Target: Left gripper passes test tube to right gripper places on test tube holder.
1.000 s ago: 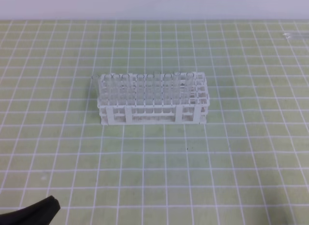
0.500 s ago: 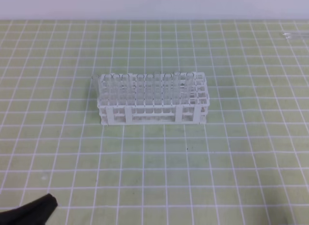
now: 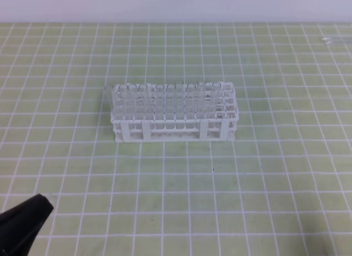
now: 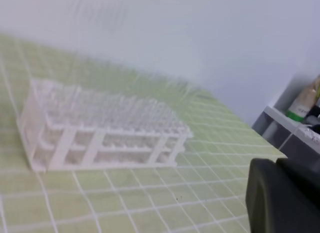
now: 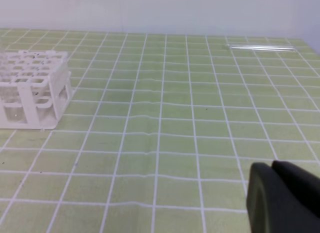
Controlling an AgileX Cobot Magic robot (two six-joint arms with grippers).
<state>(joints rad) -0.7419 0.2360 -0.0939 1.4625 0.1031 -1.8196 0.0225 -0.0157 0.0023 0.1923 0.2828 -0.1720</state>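
My left gripper (image 3: 25,223) and right gripper (image 5: 282,195), fingers closed and empty — test tube (image 5: 260,47) lies far across the bench (image 3: 275,173), test tube holder (image 3: 175,113) central for delivery.

Left gripper (image 3: 25,220) enters low at the near-left corner of the high view, black tip pointing up and right, jaws closed, holding nothing. Right gripper (image 5: 285,195) shows only in its wrist view, near right, closed, empty.
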